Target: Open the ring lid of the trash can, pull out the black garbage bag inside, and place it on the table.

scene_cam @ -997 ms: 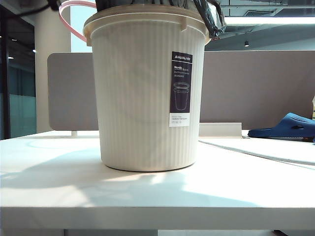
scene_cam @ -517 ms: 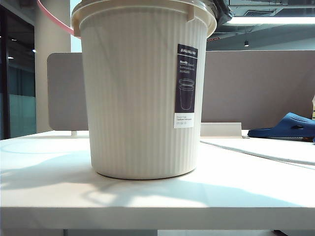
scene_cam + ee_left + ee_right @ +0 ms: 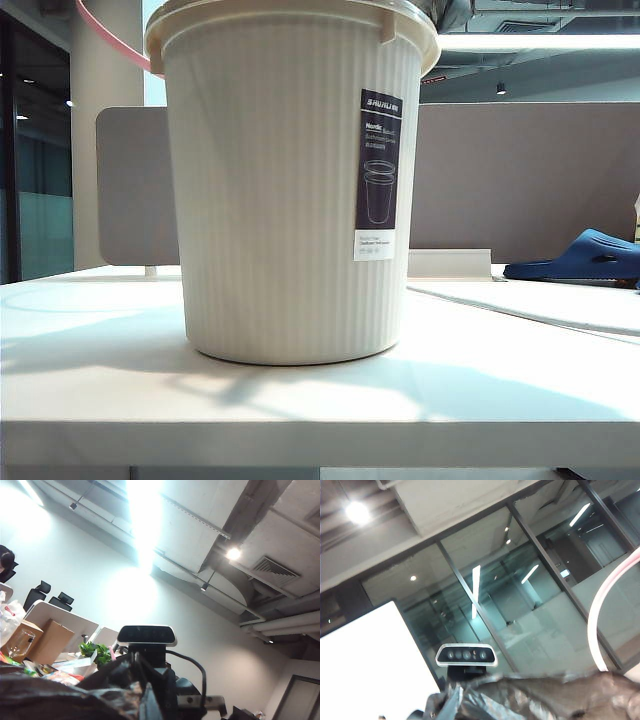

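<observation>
Grey partition panelling (image 3: pixel 520 180) is seen behind the table (image 3: pixel 320 400), a wide white top on which the trash can (image 3: pixel 290 190) stands upright near the middle, its dark label facing the exterior camera; a blue slipper (image 3: pixel 590 258) lies well apart at the far right. An arc of the ring lid (image 3: pixel 105 40) is seen lifted clear of the rim at the can's upper left, and it also shows as a pale pink curve (image 3: pixel 600 625) in the right wrist view, so the lid is judged already open. Neither gripper is shown in the exterior view. The black garbage bag (image 3: pixel 60 697) is bunched right against the left wrist camera, and crinkled film (image 3: pixel 540 697) likewise fills the foot of the right wrist view; both claws are clenched, apparently on the bag, though the fingers themselves are hidden. The bag is judged to be partly drawn upward. A straight, even lift by both arms is advised, so that the film is not torn and the can is not dragged or tipped.
</observation>
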